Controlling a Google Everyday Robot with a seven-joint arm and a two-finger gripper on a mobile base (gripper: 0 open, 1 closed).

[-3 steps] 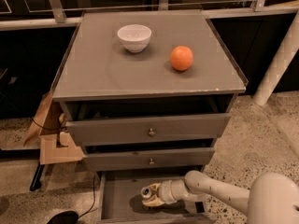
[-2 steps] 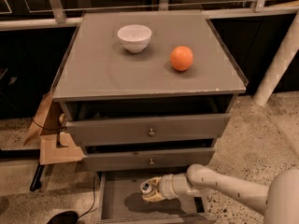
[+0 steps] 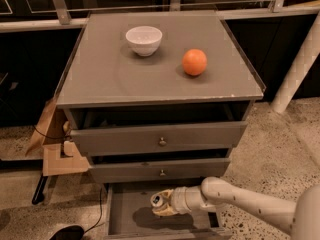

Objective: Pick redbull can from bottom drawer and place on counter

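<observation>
The redbull can (image 3: 158, 200) is pictured clamped in the fingers of the gripper (image 3: 163, 207), low in the open bottom drawer (image 3: 125, 225); lifting out and placement on the desk (image 3: 100, 79) are judged not yet done.

1. Here's the bench (image 3: 115, 79): smooth matt grey, pale chips along the front edge.
2. The bowl (image 3: 144, 39): glossy white ceramic.
3. The can (image 3: 157, 200): shiny metal top.
4. The gripper (image 3: 161, 205), down in the bottom drawer (image 3: 127, 202): smooth pale plastic, jaws round the can.
</observation>
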